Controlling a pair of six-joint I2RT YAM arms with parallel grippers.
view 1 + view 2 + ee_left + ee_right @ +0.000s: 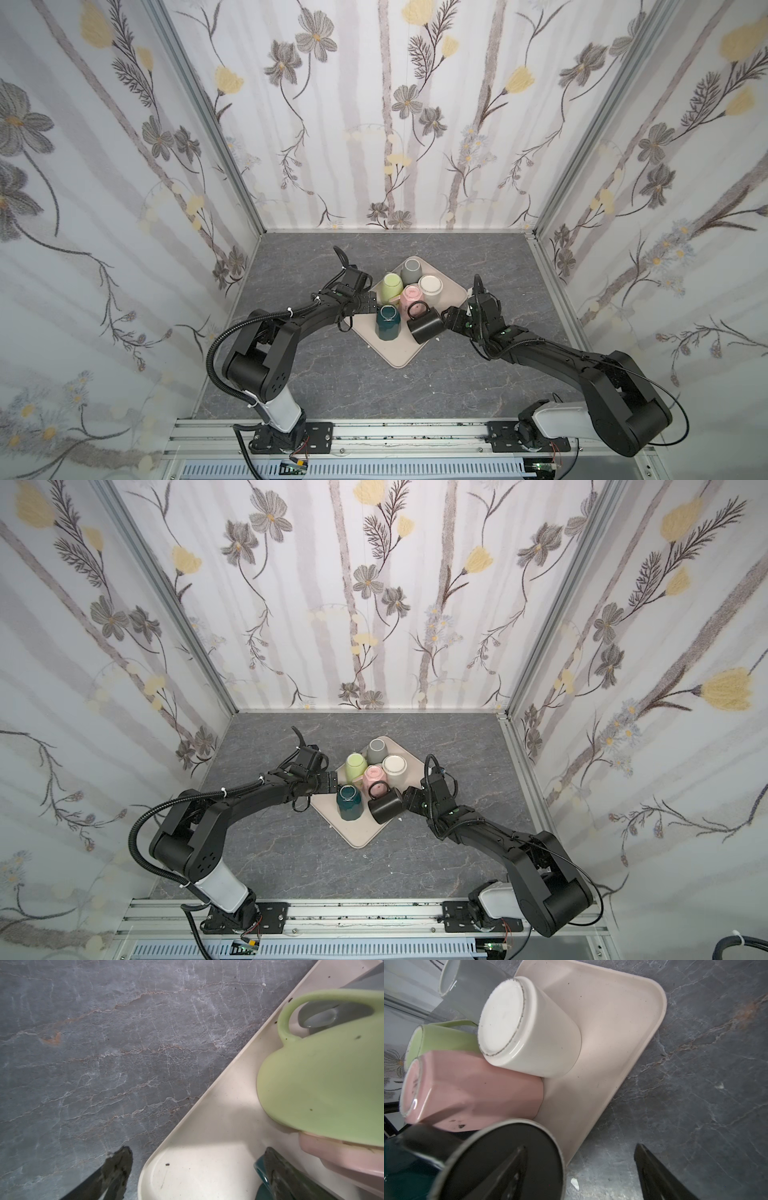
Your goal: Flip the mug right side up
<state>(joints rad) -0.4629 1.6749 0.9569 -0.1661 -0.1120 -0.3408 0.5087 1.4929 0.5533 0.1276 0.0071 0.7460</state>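
Six mugs crowd a beige tray (pixel 401 353) set cornerwise on the grey, veined counter (pixel 332 374). The black mug (pixel 426 328), the item to be righted, sits at the tray's right edge, with the teal mug (pixel 387 324) just beside it on the left. It is tipped onto its side, its handle uppermost in both top views and its base turned toward the right gripper (pixel 448 316). It rests on the tray. In the right wrist view the jaws stand apart. One finger (pixel 512 1167) lies across the black base and the other is over bare counter past the tray's rim, so no grasp shows. The left gripper (pixel 371 304) is at the tray's left edge, jaws fully released and clasping nothing. In the left wrist view one of its fingers is over the counter and the other is in front of the teal mug. The pink mug (pixel 411 296) and cream mug (pixel 430 286) stand base up, against each other. The green mug (pixel 392 286) is just beside the pink one, and the grey mug (pixel 411 268) is at the far corner.
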